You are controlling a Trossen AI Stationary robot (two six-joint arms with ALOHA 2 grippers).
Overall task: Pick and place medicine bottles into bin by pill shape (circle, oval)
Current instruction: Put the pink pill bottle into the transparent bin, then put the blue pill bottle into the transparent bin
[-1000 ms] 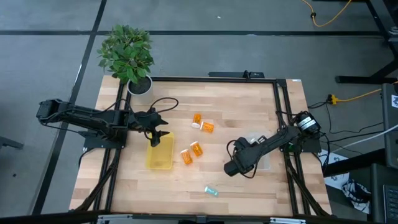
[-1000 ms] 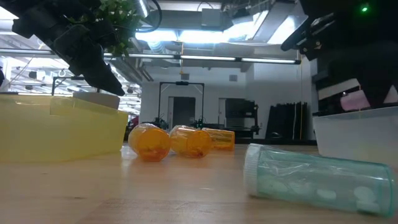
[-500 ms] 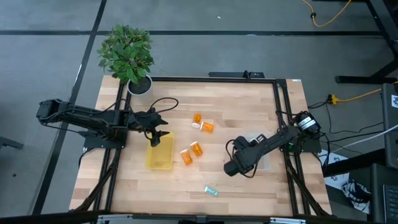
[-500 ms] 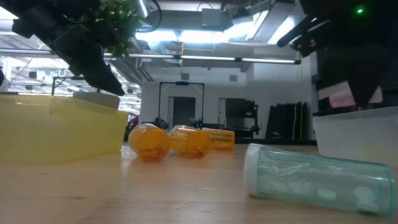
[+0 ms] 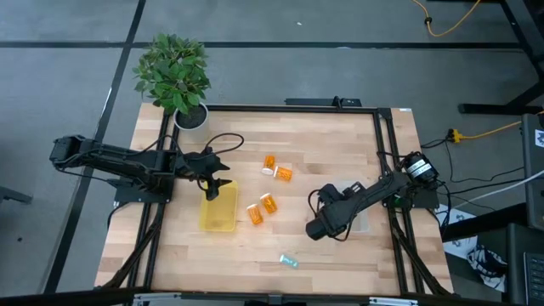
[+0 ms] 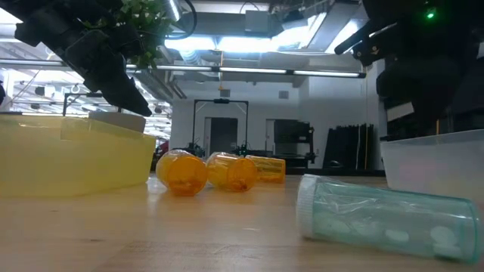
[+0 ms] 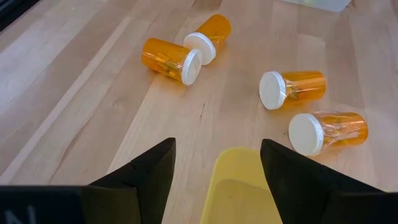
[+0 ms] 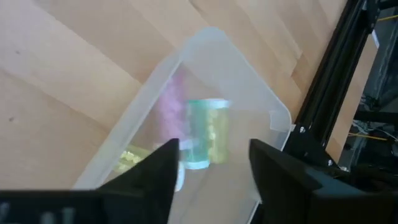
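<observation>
— Pale wood planks, butted side by side with a smooth finish, make up the table (image 5: pixel 323 144); dark metal rails frame it, and a leafy plant in a white pot (image 5: pixel 190 117) stands at one corner. What lies on it?

— Four translucent orange bottles with flat white caps, all on their sides. One pair (image 7: pixel 185 51) lies with caps touching; the other pair (image 7: pixel 314 112) lies side by side, near the yellow bin (image 5: pixel 218 206).

— And that bin?

— Translucent yellow plastic, shallow and rectangular, with rounded corners. The clear bin (image 8: pixel 205 46) sits on the table's right side, colourless with thin walls; inside it lie a green-tinted vial (image 8: pixel 207 132), a pink one and a yellowish one.

— Anything else loose?

— One pale green clear vial (image 6: pixel 384 209) with small white pills, lying alone on its side near the front edge, well apart from both bins.

— How does the left end effector (image 7: pixel 216 169) stand?

— Its two dark, wedge-shaped fingers are spread wide, holding nothing, poised over the yellow bin's far end.

— The right end effector (image 8: pixel 211 163)?

— Also spread and empty, its fingers parted above the clear bin's near edge.
</observation>
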